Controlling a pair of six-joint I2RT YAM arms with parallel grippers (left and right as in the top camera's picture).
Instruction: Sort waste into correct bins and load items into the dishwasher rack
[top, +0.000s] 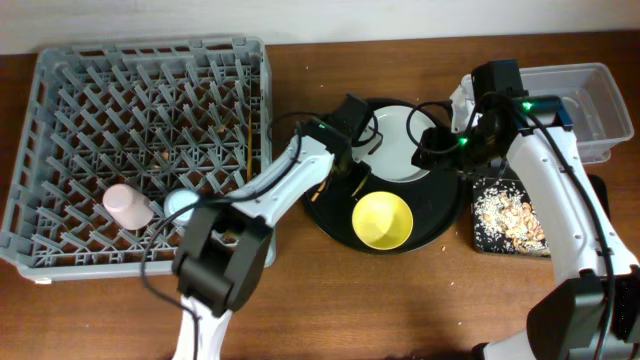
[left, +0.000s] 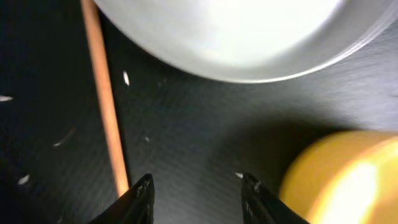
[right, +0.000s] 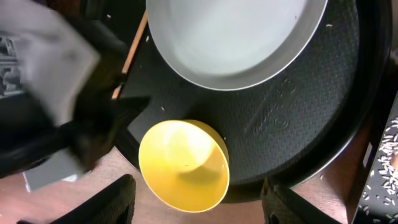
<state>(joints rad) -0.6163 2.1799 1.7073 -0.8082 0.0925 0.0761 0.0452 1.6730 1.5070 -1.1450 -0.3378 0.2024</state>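
The yellow bowl (top: 382, 220) and the pale grey plate (top: 398, 140) sit on the round black tray (top: 445, 215). My left gripper (top: 352, 178) is open and empty, low over that tray. In the left wrist view, its fingertips (left: 198, 186) hang between a wooden chopstick (left: 102, 93) and the bowl (left: 348, 180). My right gripper (top: 432, 140) is open and empty above the plate. In the right wrist view, it (right: 199, 199) frames the bowl (right: 183, 165). The pink cup (top: 128, 207), the light-blue cup (top: 182, 207) and a chopstick (top: 247, 140) are in the grey rack (top: 60, 120).
The clear tub (top: 590, 100) stands at the far right. The shallow black tray (top: 478, 235) in front of it holds beige food scraps (top: 505, 212). The left arm (right: 62, 112) crosses the tray's left side in the right wrist view.
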